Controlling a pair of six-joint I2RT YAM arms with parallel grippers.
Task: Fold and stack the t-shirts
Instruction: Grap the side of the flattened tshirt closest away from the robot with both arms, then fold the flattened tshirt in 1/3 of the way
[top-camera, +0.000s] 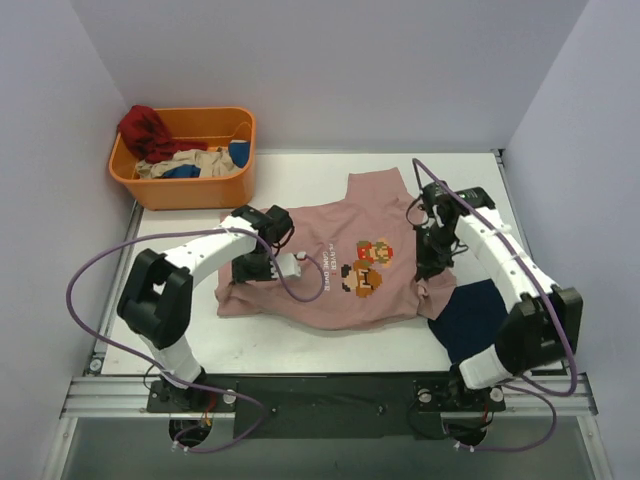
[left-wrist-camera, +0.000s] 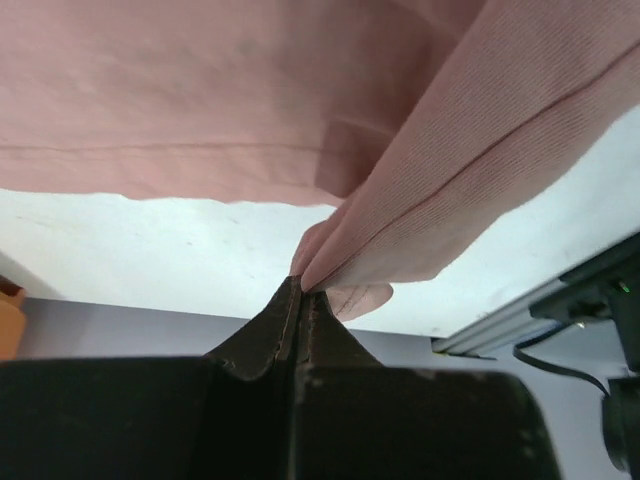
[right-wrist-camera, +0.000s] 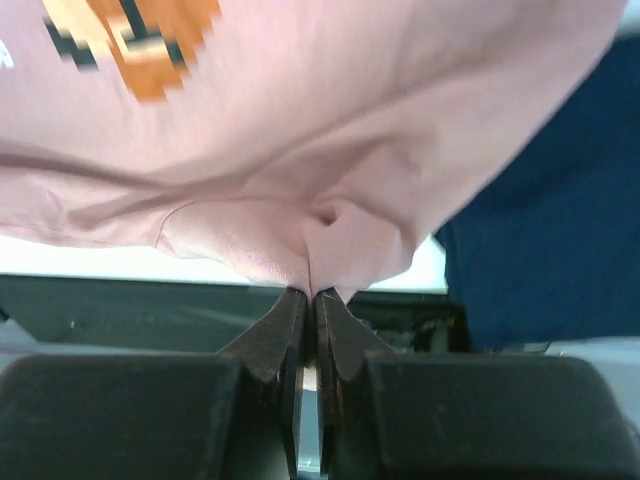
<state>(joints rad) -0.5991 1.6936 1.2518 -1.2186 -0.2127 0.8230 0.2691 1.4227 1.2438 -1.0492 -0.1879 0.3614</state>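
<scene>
The dusty-pink t-shirt (top-camera: 340, 265) with the pixel-art print (top-camera: 366, 266) lies spread across the middle of the white table. The dark navy t-shirt (top-camera: 472, 318) lies at the front right, partly under it; it also shows in the right wrist view (right-wrist-camera: 560, 210). My left gripper (top-camera: 258, 268) is shut on the pink shirt's left edge; a pinched fold of the pink cloth (left-wrist-camera: 420, 230) rises from its fingertips (left-wrist-camera: 300, 288). My right gripper (top-camera: 432, 268) is shut on a bunch of pink cloth (right-wrist-camera: 340, 235) at the shirt's right side.
An orange bin (top-camera: 185, 160) with several crumpled clothes stands at the back left. Pale grey walls close in the table on the left, back and right. The metal frame rail (top-camera: 330, 392) runs along the near edge.
</scene>
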